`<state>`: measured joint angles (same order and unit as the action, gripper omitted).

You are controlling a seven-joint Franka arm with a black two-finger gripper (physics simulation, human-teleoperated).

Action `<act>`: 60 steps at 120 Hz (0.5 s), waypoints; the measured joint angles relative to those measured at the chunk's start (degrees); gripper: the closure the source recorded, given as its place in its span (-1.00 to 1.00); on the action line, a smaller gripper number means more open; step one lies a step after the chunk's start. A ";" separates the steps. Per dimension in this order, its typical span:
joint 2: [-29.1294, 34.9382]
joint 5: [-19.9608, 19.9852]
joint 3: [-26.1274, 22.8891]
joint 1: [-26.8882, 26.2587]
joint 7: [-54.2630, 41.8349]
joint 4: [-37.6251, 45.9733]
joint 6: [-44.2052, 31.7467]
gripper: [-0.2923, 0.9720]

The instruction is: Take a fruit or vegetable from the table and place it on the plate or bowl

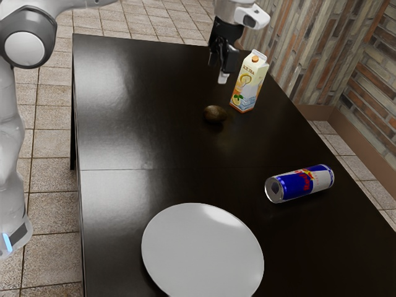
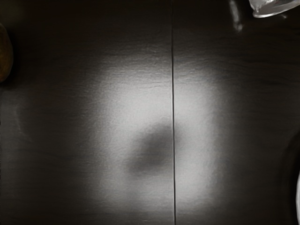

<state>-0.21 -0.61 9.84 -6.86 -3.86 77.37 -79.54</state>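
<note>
A dark, glossy table (image 1: pixel 154 124) fills the exterior view from 11 o'clock down to 5 o'clock. A thin seam (image 1: pixel 154 169) crosses its top from 9 to 3 o'clock. Light leaves a soft sheen on the far half, toward 11 o'clock. Beige tiled floor (image 1: pixel 49 154) borders the table at 9 and 12 o'clock. At 2 o'clock stands a wall (image 1: pixel 346 49) of mixed brick and wood strips, with brown skirting (image 1: pixel 356 133) at its foot. In the wrist view, the seam runs from 12 to 6 o'clock through a pale glare.
</note>
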 joint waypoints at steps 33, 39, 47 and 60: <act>0.54 1.23 1.98 -0.38 -0.44 -13.16 2.10 -0.54; -0.39 1.49 4.32 -2.03 -0.51 -15.43 3.00 -0.54; -4.19 1.94 7.09 -1.93 -0.59 -16.41 3.51 -0.53; -9.49 3.66 8.48 13.17 -0.72 -16.73 3.11 -0.53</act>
<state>-9.69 3.05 18.32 6.31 -4.57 60.63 -76.43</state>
